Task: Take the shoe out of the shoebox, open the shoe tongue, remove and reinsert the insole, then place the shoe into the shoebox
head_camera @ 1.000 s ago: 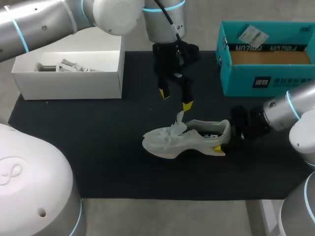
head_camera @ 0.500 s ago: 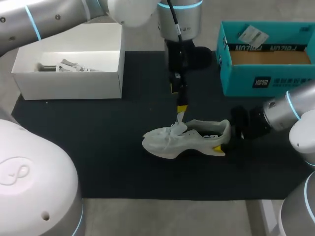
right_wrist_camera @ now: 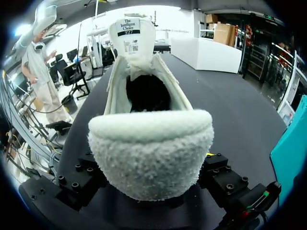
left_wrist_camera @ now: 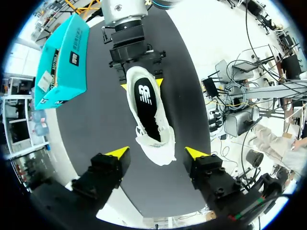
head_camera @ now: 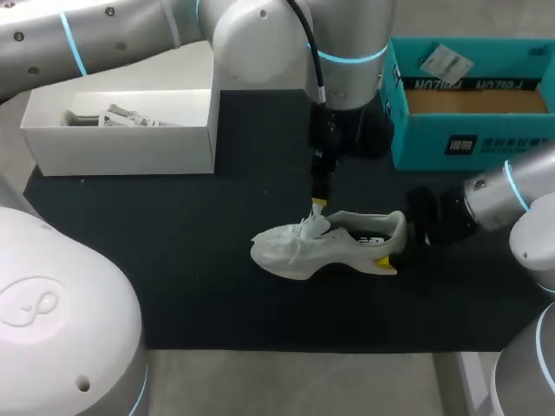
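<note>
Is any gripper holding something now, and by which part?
The right gripper holds the shoe by its heel, one finger on each side. The left gripper is open over the shoe and holds nothing.

Our left arm point(head_camera: 347, 52) keeps its gripper almost in place, high up by the shoe's far side. The left gripper point(left_wrist_camera: 157, 152) turns. Its two yellow tips, earlier side by side beyond the shoe, now line up one behind the other. The lower tip stays well above the raised tongue point(head_camera: 316, 215).
</note>
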Available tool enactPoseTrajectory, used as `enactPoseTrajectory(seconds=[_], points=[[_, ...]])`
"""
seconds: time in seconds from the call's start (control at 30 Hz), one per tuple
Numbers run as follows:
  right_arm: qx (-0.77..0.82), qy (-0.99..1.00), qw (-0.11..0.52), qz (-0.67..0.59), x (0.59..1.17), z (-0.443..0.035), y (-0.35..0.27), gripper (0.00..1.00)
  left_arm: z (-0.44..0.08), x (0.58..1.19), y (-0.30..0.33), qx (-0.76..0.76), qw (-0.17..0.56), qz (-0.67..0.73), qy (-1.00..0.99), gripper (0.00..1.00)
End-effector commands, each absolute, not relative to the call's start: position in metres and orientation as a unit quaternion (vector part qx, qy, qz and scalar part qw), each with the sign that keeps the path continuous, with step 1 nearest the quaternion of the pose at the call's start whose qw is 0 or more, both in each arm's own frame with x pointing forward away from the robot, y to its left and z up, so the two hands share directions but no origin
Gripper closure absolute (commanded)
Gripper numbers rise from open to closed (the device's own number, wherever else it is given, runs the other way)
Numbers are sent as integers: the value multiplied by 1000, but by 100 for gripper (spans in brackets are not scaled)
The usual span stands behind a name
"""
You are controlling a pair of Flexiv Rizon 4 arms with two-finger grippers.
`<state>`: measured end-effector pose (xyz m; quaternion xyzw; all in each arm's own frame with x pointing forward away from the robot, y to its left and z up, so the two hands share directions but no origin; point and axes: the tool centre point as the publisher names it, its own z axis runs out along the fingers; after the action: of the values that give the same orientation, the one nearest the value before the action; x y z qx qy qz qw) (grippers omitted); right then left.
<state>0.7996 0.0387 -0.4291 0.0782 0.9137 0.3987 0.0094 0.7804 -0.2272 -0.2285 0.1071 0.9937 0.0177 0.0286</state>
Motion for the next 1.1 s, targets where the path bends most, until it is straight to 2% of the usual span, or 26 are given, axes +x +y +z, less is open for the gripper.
enactPoseTrajectory(seconds=[0.03,0.17,0.7,1.1], points=[[79,914,10,397,799,-429,39,100,-234,777,-231,82,34,19,996,100],[79,914,10,397,799,-429,39,100,-238,779,-236,90,8,15,996,100],[79,914,10,397,799,-429,39,100,-238,779,-236,90,8,15,996,100],[79,914,10,397,799,-429,39,100,-279,786,-280,36,8,-52,998,100]])
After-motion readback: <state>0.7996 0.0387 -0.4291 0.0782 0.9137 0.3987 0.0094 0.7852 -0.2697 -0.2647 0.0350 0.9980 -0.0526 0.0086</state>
